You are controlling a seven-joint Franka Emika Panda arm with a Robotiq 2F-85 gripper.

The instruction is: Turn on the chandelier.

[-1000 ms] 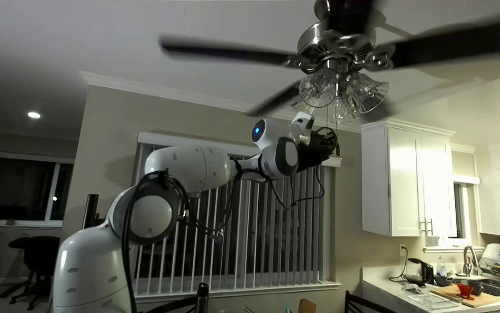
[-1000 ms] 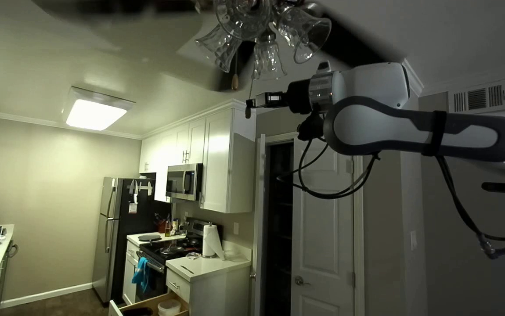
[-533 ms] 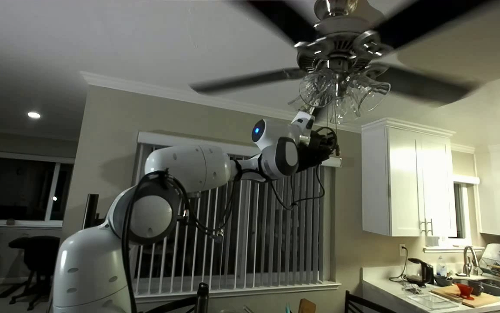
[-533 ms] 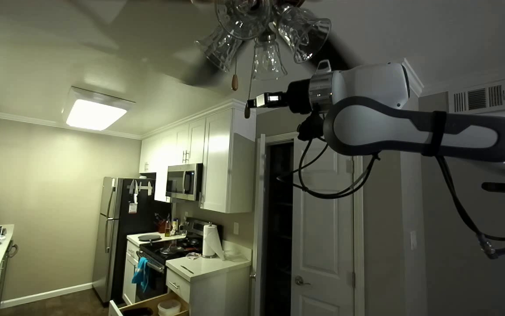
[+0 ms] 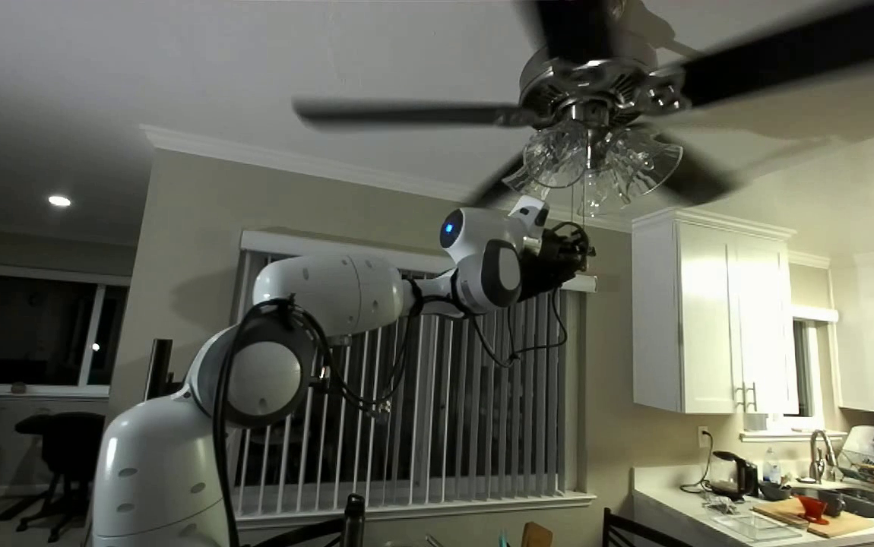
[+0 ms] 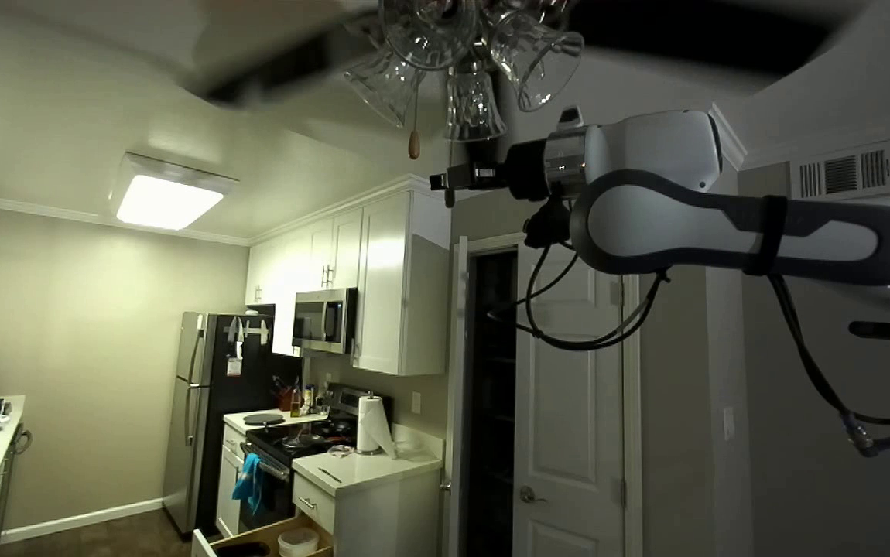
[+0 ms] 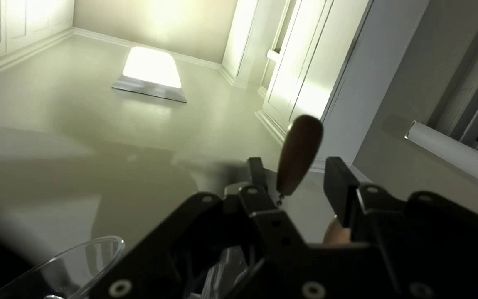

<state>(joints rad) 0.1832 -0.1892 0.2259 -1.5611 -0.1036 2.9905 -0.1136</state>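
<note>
Ceiling (image 5: 254, 83) overhead; chandelier rims (image 6: 477, 130) above parted jaws, pull (image 7: 299, 153) between.

Pincer (image 7: 297, 176) is blk, pull knob (image 7: 300, 153) red-brn.

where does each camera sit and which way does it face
An exterior view: below the chandelier, tilted up toward the blinds; most of the arm shows.
An exterior view: also below it, facing the fridge and white door; arm at picture right.
Wrist view: on the arm, picture upside down, looking toward the ceiling light; open gripper shows.
Both exterior views share chandelier and arm.
</note>
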